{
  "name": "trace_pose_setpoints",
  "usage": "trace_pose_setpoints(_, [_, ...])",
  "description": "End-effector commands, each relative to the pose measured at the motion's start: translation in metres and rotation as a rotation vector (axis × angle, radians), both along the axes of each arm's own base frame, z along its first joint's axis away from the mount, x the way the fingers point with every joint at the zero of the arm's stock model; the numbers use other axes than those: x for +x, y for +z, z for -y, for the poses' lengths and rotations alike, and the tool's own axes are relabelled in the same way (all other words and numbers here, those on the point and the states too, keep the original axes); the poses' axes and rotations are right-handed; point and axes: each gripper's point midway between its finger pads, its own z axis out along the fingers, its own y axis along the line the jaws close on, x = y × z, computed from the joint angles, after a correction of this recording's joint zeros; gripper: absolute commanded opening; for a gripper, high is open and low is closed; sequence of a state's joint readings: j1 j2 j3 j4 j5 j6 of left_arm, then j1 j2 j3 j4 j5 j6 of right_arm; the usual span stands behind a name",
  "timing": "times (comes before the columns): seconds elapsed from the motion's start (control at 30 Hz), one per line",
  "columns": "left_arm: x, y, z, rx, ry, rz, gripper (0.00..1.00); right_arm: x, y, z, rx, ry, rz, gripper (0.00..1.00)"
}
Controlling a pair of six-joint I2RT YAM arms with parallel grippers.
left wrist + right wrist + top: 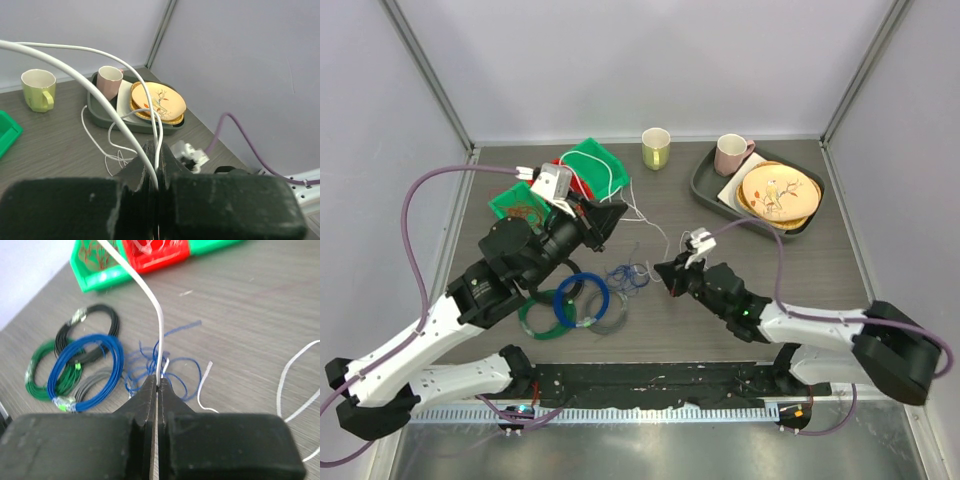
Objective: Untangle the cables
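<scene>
Gripping the white cable [161,330] tight in left claw [159,165] and right claw [156,385], just above the blue tangle [145,367], best to draw apart slowly, lifting clear of that tangle, no jerking.

Right arm [810,325] lies low and reaches leftward from its base, elbow near the table edge. Right gripper [156,385] points left and downward, jaws closed flat together on a white cable [159,350]. Left arm [430,330] rises diagonally from its base toward table centre, wrist raised. Left gripper [157,152] points right, jaws closed with the white cable pinched at the fingertips. The two grippers face each other, near but apart
</scene>
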State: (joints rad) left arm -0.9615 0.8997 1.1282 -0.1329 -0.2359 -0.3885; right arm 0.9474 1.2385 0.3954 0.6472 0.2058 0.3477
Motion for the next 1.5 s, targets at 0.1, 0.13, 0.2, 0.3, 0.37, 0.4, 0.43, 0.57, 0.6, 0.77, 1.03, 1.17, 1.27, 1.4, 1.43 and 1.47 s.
trace_pose_setpoints(0.1, [0.003,0.006,-0.011,-0.02,0.05,0.02,0.0,0.0,0.058,0.046,0.11,-0.142,0.146,0.01])
trace_pose_setpoints(0.13, [0.005,0.004,-0.01,-0.012,0.057,0.014,0.0,-0.004,0.063,0.044,0.112,-0.112,0.161,0.01])
trace_pose_setpoints(0.2, [0.009,0.003,-0.01,-0.003,0.076,0.011,0.0,-0.017,0.07,0.037,0.084,-0.018,0.186,0.01])
trace_pose_setpoints(0.3, [0.014,-0.001,-0.006,0.009,0.083,0.008,0.0,-0.034,0.074,0.021,0.054,0.122,0.156,0.01])
trace_pose_setpoints(0.37, [0.018,-0.004,-0.003,0.023,0.09,0.0,0.0,-0.033,0.07,0.019,0.028,0.122,0.111,0.01])
trace_pose_setpoints(0.4, [0.019,-0.004,-0.002,0.024,0.095,-0.001,0.0,-0.031,0.069,0.018,0.02,0.118,0.107,0.01])
trace_pose_setpoints(0.43, [0.02,-0.006,-0.002,0.032,0.103,-0.006,0.0,-0.028,0.062,0.015,0.003,0.112,0.091,0.01])
trace_pose_setpoints(0.57, [0.032,-0.011,-0.008,0.055,0.179,-0.028,0.0,-0.026,0.048,0.006,-0.013,0.124,0.045,0.21])
trace_pose_setpoints(0.6, [0.042,-0.009,-0.017,0.05,0.259,-0.044,0.0,-0.026,0.043,0.004,-0.029,0.133,0.033,0.31])
trace_pose_setpoints(0.77, [0.07,-0.009,-0.034,0.103,0.381,-0.079,0.0,-0.022,0.04,0.0,-0.056,0.123,0.002,0.64])
trace_pose_setpoints(1.03, [0.107,0.045,-0.084,0.049,0.541,-0.012,0.0,-0.015,0.056,0.029,-0.02,-0.003,0.065,0.87])
trace_pose_setpoints(1.17, [0.124,0.047,-0.092,0.053,0.591,-0.005,0.0,-0.009,0.059,0.047,0.014,-0.101,0.085,0.91])
trace_pose_setpoints(1.27, [0.144,0.048,-0.097,0.061,0.626,-0.011,0.0,-0.003,0.059,0.061,0.044,-0.19,0.08,0.96])
trace_pose_setpoints(1.4, [0.173,0.056,-0.108,0.068,0.651,-0.025,0.0,-0.004,0.064,0.068,0.076,-0.208,0.098,0.96])
trace_pose_setpoints(1.43, [0.176,0.067,-0.11,0.053,0.653,-0.013,0.0,-0.005,0.065,0.068,0.077,-0.208,0.102,0.96])
trace_pose_setpoints(1.47, [0.184,0.064,-0.109,0.068,0.656,-0.02,0.0,-0.004,0.065,0.07,0.076,-0.214,0.102,0.96])
